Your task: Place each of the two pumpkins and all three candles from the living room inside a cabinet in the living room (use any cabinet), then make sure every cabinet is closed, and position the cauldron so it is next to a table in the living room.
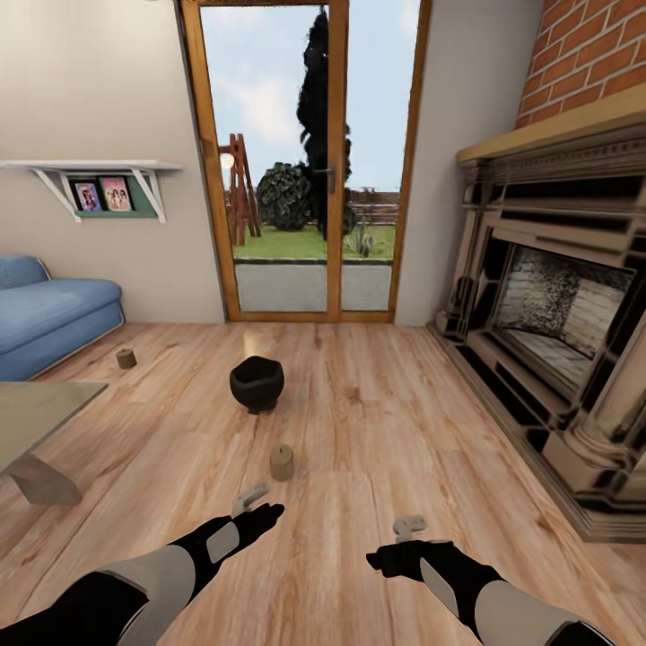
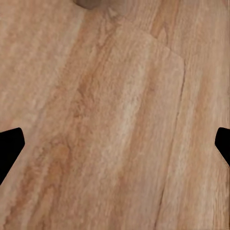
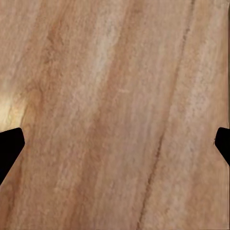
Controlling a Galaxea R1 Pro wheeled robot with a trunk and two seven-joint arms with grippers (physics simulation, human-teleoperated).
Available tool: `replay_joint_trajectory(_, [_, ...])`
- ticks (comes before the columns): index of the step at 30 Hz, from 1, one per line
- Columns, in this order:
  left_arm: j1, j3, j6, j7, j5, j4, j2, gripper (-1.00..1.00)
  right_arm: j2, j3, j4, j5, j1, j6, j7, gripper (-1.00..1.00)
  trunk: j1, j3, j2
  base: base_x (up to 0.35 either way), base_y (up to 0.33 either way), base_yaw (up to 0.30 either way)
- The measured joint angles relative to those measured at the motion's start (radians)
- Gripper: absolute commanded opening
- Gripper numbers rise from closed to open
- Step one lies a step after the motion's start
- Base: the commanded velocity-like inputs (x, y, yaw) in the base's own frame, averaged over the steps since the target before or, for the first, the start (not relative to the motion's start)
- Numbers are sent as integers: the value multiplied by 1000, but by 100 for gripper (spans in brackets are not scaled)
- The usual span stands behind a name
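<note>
Two tools sit nearest you, both low over the wood floor (image 1: 359,431). Your left tool (image 1: 252,496) reaches forward with its fingers spread wide and nothing between them; in the left wrist view the two dark fingertips (image 2: 9,146) stand at opposite edges with bare planks between. Your right tool (image 1: 410,526) is likewise spread wide and holds nothing, and the right wrist view shows the same pair of dark fingertips (image 3: 9,146) apart over plain floorboards.

Just beyond your left tool, one candle (image 1: 282,462) stands upright on the floor, near the tool but not touching it. At the left edge, the corner of the glossy grey surface (image 1: 36,413) comes into view, with one of its legs showing beneath it.

Farther on, the black cauldron (image 1: 257,383) sits on the floor with its mouth up, well apart from the grey surface and between the near candle and the glass door. A second candle (image 1: 126,358) stands on the floor to the left, near the foot of the blue sofa (image 1: 49,314).

At the right, the fireplace (image 1: 556,305) runs along the wall under a brick chimney. Farthest away, the wood-framed glass door (image 1: 305,161) looks onto a lawn and trees, and a white wall shelf (image 1: 94,170) to its left holds framed pictures.
</note>
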Motion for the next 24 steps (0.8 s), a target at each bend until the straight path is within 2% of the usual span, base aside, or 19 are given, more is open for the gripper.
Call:
replay_joint_trajectory(11, [0,1,0,10,0,0,0,100,0,0,0,0,0,3,0,100,0,12,0,115,-142,208])
replay_joint_trajectory(24, [0,1,0,11,0,0,0,100,0,0,0,0,0,4,0,100,0,27,0,12,-13,212])
